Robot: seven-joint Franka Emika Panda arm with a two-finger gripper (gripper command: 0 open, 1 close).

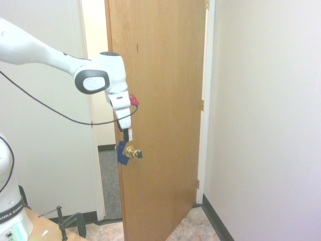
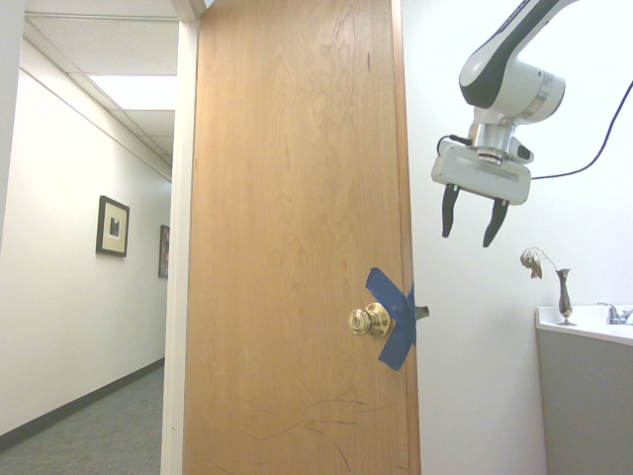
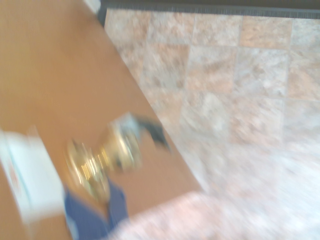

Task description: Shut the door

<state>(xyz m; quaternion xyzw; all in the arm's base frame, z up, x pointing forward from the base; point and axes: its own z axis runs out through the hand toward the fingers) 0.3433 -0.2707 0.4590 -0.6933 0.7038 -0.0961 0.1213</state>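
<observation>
Wooden door [image 2: 297, 237] ajar, brass knob [image 2: 368, 320] and blue tape [image 2: 394, 327] below gripper [image 2: 473, 230], fingers spread, holding nothing.

The tall wooden door [image 1: 163, 115] is warm orange-brown with a vertical grain pattern. The round knob [image 2: 368, 321] is shiny brass-gold. The crossed tape strips [image 2: 393, 317] at the latch edge are dark blue. The two-finger gripper [image 2: 473, 220] has a white body and black fingers [image 2: 448, 211]. The tiled floor [image 3: 240, 100] is mottled beige-pink in a square pattern. The hallway carpet [image 2: 109, 430] is grey-blue. The walls [image 1: 266, 100] are off-white.
</observation>
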